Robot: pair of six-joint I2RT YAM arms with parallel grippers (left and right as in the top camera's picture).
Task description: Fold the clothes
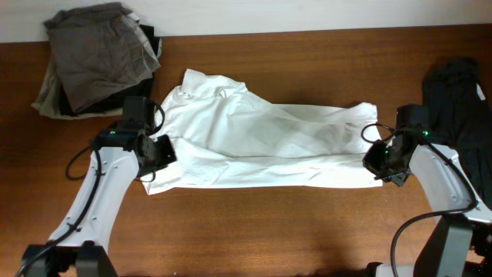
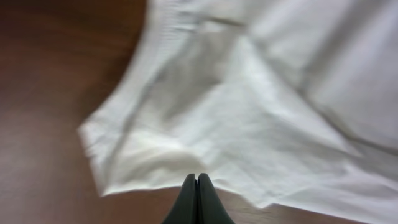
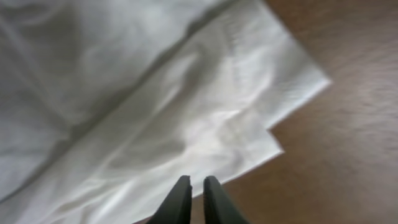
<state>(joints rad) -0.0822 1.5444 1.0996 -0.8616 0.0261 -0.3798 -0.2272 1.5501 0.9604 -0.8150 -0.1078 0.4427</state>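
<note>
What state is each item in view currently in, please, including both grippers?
white T-shirt: spread out, partly folded over, wrinkled.
left gripper: shut, tips at the shirt's edge.
right gripper: slightly open, nothing between the fingers, near the shirt's corner.
grey and beige garments: stacked in a loose pile.
dark garment: bunched up, untouched.

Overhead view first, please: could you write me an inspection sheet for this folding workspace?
Surface: brown wooden table, no marks seen.
Job's things: plain white short-sleeved T-shirt, spread crosswise, rumpled.
Clutter: pile of grey, black and beige garments at the far left corner; dark garment at the right edge.
End effectors: left end effector shut at the shirt's edge, grip unclear; right end effector slightly open at the opposite edge.
Cables: black cables loop beside both arms.
Surroundings: pale strip behind the table; nothing else seen.
</note>
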